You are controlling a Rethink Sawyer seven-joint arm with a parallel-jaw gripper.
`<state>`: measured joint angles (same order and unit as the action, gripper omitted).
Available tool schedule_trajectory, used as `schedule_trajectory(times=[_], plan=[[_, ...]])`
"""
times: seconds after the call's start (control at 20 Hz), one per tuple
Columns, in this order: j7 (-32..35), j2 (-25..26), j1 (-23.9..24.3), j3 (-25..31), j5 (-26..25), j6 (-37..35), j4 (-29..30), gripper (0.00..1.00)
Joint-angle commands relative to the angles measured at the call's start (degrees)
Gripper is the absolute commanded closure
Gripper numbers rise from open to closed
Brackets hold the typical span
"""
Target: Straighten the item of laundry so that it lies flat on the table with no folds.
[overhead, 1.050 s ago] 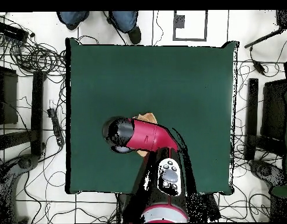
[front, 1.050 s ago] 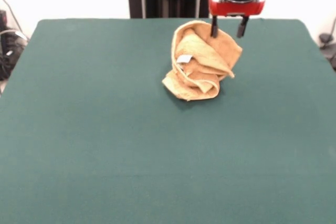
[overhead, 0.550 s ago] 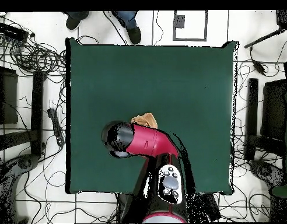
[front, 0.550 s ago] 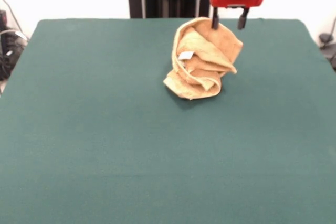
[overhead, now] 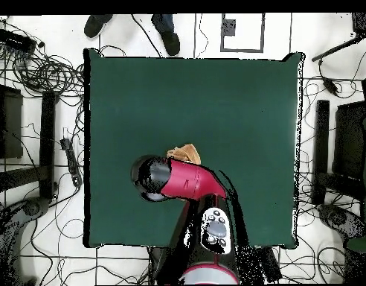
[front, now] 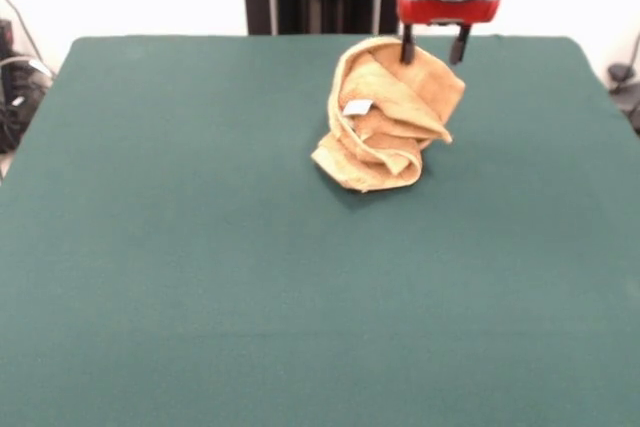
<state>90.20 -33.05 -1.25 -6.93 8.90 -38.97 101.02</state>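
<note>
Towel: one orange-tan item of laundry, bunched in folds on the green table toward its far side, one small white tag facing the front camera. One gripper hangs vertically at the towel's raised far edge, fingers apart, one touching the cloth. Overhead, the arm hides most of the towel; a person's shoes appear beyond the table.

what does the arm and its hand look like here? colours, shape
The hand has two thin black fingers under a red block, capped by a black cylinder. From overhead, the arm is a rounded red link with a black end, joined to a black segment carrying a grey button panel. No markings legible.
</note>
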Motion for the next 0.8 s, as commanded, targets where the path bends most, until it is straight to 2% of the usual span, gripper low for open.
schedule_trajectory(times=[0.05,0.25,0.6,0.65,0.8], plan=[[13.28,8.39,-1.65,3.4,1.38,5.18,-2.15,0.0],[13.02,10.61,-1.59,3.7,1.43,7.75,-3.07,0.0],[12.43,11.08,-1.73,3.29,1.17,8.69,-3.08,0.0],[11.97,10.95,-1.66,3.35,0.84,10.56,-3.02,1.0],[12.81,10.79,-2.54,1.99,0.53,10.68,-3.64,1.0]])
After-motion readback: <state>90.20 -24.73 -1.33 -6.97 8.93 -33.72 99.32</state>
